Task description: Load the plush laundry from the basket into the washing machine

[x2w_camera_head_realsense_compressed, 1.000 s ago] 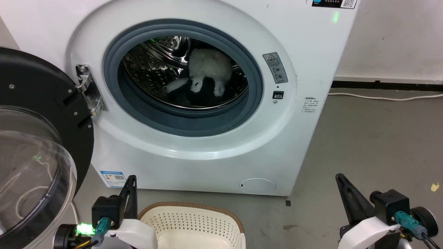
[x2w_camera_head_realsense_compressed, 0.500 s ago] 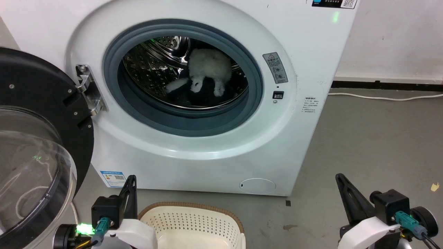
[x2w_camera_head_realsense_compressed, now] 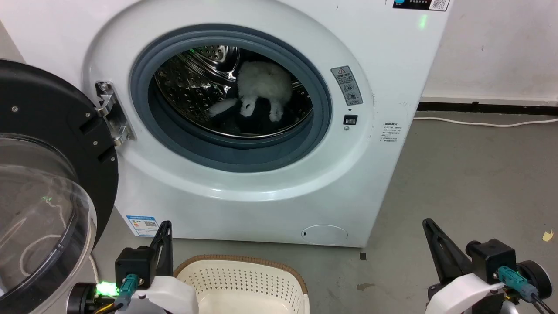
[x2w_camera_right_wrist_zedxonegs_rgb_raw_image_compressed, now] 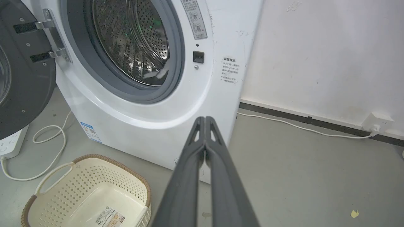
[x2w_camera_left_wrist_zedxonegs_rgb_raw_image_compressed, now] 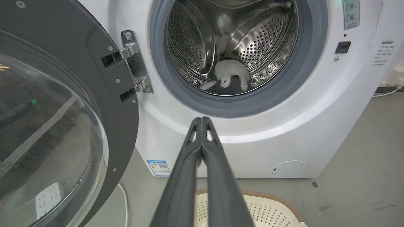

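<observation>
Door: swung wide open on your left, clear dome facing you.
Left gripper: fingers pressed together, holding nothing.
Basket: on the floor, near the washing machine's front lower edge; sticker on its bare bottom.
Plush laundry: lying at the bottom of the drum.
Right gripper: fingers pressed together, holding nothing.

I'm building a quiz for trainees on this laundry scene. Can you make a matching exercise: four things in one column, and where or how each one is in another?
Things
1. plush laundry
2. basket
3. washer door
4. left gripper

Place or state
A. swung wide open
B. lying inside the drum
C. shut, holding nothing
D. standing on the floor

Pairs: 1-B, 2-D, 3-A, 4-C
</observation>
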